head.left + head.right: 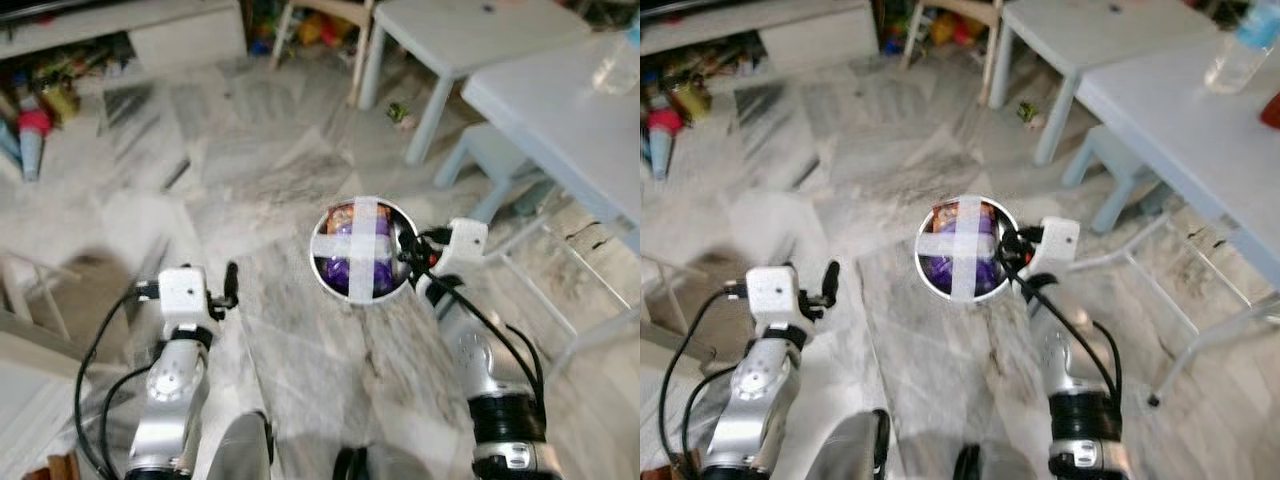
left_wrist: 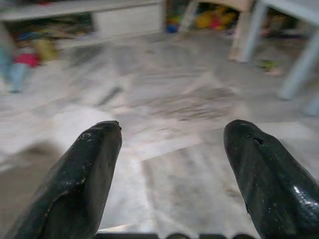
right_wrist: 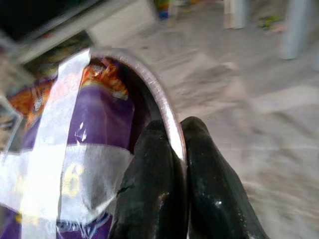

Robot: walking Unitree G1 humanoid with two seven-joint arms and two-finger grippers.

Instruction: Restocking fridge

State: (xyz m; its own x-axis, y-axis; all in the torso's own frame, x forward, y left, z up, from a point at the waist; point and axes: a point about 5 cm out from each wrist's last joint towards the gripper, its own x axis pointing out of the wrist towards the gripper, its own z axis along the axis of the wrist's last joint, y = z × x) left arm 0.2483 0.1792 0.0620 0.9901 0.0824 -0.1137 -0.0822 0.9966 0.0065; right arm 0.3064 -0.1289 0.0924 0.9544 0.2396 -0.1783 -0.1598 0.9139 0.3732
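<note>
Marble floor (image 1: 300, 380) below both arms. Bucket (image 1: 362, 249), taped across the mouth with purple snack packs inside, hangs just left of right gripper (image 3: 172, 164), fingers pinched tight on its rim for carrying. Left gripper (image 2: 169, 149) spread wide, empty, unused.

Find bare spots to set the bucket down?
Free: marble floor between the left gripper and right gripper, under the bucket. Crowded: toys along the cabinet, and legs under the white tables.
</note>
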